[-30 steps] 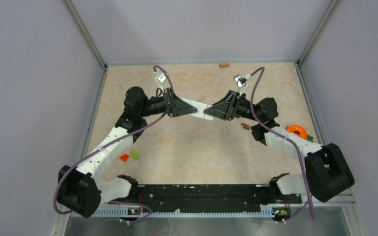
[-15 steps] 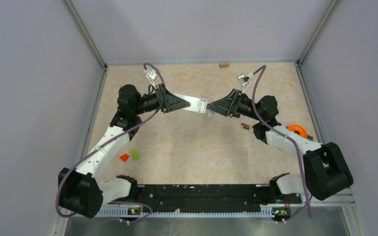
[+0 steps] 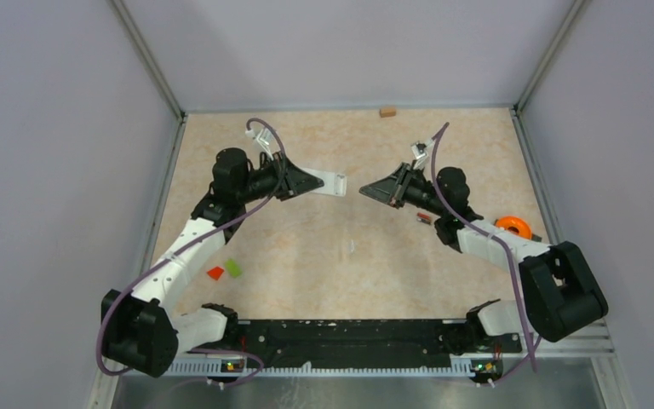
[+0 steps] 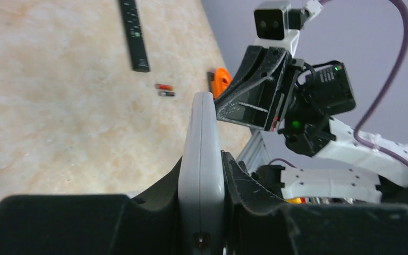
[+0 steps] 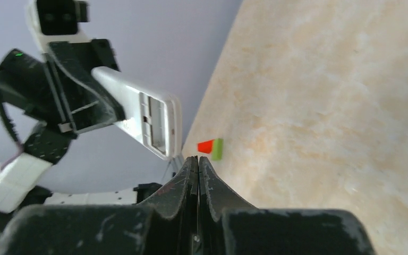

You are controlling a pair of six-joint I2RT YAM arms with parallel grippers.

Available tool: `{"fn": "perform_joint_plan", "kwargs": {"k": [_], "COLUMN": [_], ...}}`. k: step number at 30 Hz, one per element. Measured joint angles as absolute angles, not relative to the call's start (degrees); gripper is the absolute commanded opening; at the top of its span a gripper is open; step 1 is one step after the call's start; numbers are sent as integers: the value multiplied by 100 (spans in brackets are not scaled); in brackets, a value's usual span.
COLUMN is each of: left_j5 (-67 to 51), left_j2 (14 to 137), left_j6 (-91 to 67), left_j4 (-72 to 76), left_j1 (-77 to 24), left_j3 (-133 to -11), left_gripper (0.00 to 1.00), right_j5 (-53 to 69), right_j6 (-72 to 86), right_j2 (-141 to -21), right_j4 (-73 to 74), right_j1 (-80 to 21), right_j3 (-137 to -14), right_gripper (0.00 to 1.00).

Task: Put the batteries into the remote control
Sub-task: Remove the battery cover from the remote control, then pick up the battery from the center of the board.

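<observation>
We've got the left gripper (image 4: 204, 166) clamped on the white remote (image 5: 138, 103) so its open battery bay faces the right gripper (image 5: 195, 158), pinched together empty near the remote's end.

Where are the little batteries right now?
In the overhead view the batteries lie on the tabletop on the right side, close beside the right arm and a little left of the orange ring.

Left tool (image 3: 317, 181) around white remote (image 3: 335, 183), right tool (image 3: 363, 192) near its free end
</observation>
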State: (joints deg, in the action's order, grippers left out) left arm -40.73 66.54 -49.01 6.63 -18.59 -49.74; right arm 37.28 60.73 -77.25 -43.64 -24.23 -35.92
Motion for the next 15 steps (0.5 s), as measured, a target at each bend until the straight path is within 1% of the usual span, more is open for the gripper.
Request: {"fn": "perform_joint_plan", "kwargs": {"k": [2,4,5,9,12,15], "left_j5": [-3802,-3614,-3529,-3308,-3194,-3151], "left_j2": [6687,6746,6783,6818,6818,6818], "left_j6": [-4676,-4519,-4445,-4257,-4163,-4091], "left_j4": [370,134,14,-246,-316,-362], "left_j1": [-1859,-1859,-1859,-1859,-1859,-1859], "left_j3": [-4974,-4974,-4974,-4969,-4969,-4969], "left_gripper": [0,0,0,0,0,0], "right_j5": [3489,3267,3131,2346,1651,913], "right_j6": [5848,5607,5470,4722,4180,3647], "right_j2": [-7732,-7728,-7712,-7328,-6973,-6740], "right_j4": [-3889,-3395,-3103,-1656,-672,108], "right_j1": [-2423,-2421,-2421,-2379,-2353,-2316], "right_j3": [-3511,-3441,-3433,-3444,-3592,-3806], "right_gripper": [9,20,27,46,53,53]}}
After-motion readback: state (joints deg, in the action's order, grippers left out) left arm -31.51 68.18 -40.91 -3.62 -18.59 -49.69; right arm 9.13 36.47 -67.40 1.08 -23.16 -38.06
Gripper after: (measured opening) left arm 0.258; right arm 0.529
